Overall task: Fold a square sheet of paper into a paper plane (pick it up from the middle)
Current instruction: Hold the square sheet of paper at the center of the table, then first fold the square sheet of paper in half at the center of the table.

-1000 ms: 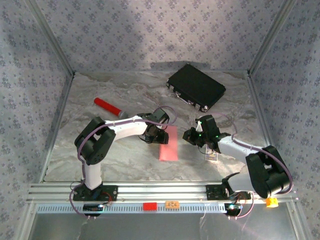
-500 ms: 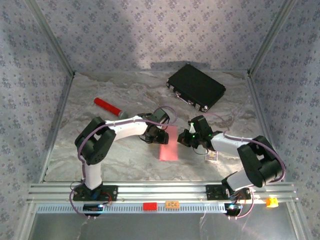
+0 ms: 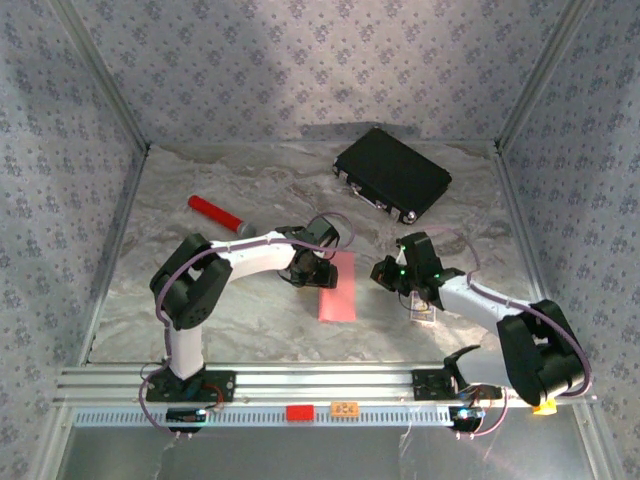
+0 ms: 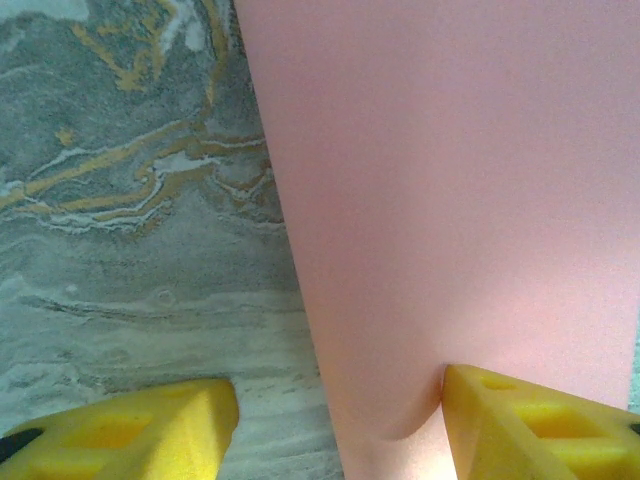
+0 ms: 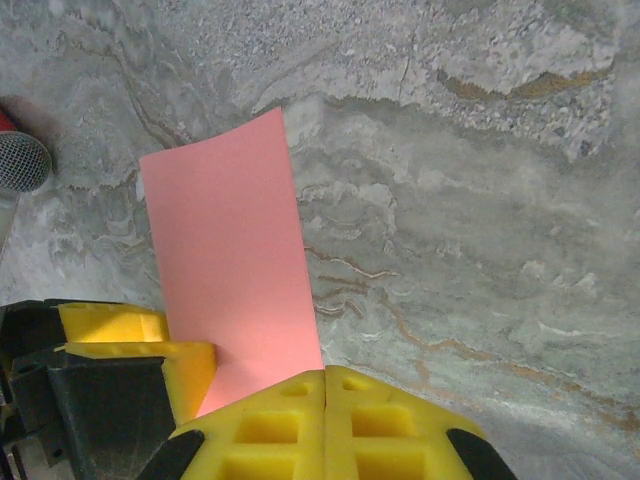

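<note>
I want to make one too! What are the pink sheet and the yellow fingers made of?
The pink sheet looks like thin matte paper: it lies flat, with a soft curl at one end. The yellow fingers look like moulded plastic or firm rubber, with square hollows; I can't tell which.

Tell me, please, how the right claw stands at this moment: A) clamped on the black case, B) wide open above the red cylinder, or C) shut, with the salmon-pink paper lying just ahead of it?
C: in the right wrist view the right claw's two yellow fingers are pressed together with no gap, and the salmon-pink paper lies flat on the marbled table just ahead of them.
</note>
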Available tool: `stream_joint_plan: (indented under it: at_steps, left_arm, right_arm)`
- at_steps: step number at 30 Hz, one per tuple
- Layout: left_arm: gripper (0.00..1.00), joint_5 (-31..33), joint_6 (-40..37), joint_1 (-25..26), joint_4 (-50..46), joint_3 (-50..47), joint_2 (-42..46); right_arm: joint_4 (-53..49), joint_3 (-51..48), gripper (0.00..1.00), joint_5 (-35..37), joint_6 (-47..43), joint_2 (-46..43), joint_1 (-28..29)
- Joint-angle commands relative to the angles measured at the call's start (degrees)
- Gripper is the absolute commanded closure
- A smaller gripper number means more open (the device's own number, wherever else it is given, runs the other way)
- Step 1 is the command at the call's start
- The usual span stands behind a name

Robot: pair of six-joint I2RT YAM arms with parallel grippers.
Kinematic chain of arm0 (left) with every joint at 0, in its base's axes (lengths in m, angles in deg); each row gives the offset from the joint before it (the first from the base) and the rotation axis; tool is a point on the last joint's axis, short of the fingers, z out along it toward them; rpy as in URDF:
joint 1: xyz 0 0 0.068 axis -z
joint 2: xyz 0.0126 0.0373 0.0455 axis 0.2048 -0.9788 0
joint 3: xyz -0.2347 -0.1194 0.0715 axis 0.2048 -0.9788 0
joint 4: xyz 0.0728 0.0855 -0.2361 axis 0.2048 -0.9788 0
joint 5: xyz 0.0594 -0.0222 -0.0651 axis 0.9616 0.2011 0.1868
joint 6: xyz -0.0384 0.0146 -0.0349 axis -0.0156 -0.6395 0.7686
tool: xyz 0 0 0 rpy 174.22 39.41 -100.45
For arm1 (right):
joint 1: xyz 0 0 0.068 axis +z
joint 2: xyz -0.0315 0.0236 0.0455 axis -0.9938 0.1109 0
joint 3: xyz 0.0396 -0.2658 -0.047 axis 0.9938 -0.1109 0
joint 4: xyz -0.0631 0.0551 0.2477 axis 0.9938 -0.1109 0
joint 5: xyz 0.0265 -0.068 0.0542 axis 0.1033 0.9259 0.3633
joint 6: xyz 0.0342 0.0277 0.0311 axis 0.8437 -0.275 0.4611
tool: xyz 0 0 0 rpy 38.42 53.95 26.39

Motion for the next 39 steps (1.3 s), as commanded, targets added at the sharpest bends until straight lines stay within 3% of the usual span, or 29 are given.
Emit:
stream_joint_plan:
  at_steps: [1,14,25,39]
  left_arm:
    - [0.41,1.34,-1.39,0.38,6.5,-1.46,-5.99]
    - [0.41,1.34,-1.4,0.39,6.33,-1.52,-6.08]
    - [0.41,1.38,-1.35,0.46,6.36,-1.56,-6.17]
    - [0.41,1.48,-1.09,0.55,6.6,-1.91,-5.91]
  right_arm:
    - [2.01,-0.26,0.92,-2.65,0.74,1.55,0.31]
    - [4.71,6.31,1.0,-7.17,-1.36,12.09,6.54]
    - [6.37,9.01,1.0,-8.9,-1.16,18.16,8.95]
    - [-2.31,9.6,1.0,-5.62,-6.1,23.98,9.25]
